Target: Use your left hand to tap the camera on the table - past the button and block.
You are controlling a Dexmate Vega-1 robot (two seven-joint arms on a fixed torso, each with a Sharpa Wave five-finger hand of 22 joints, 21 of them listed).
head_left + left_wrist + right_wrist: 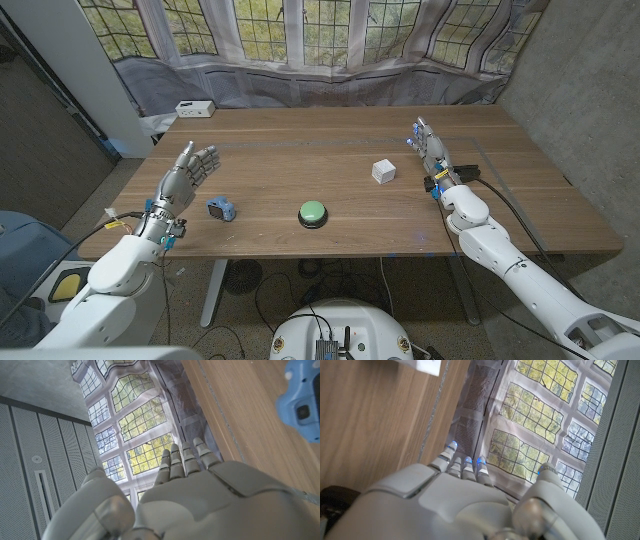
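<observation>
A small blue camera [221, 209] sits on the wooden table [330, 140] near its front left; the same camera [301, 406] is seen in the left wrist view. My left hand [186, 173] is raised just left of it, fingers apart and holding nothing; the left hand [185, 495] also fills the lower part of its wrist view. A green button [314, 213] on a black base lies right of the camera. Farther right stands a white block [383, 171]. My right hand [431, 148] stands near the block's right side, fingers straight and empty.
A white box [194, 109] sits at the table's back left corner. A curtain printed with windows [330, 40] hangs behind the table. A cable [505, 205] runs along the right arm.
</observation>
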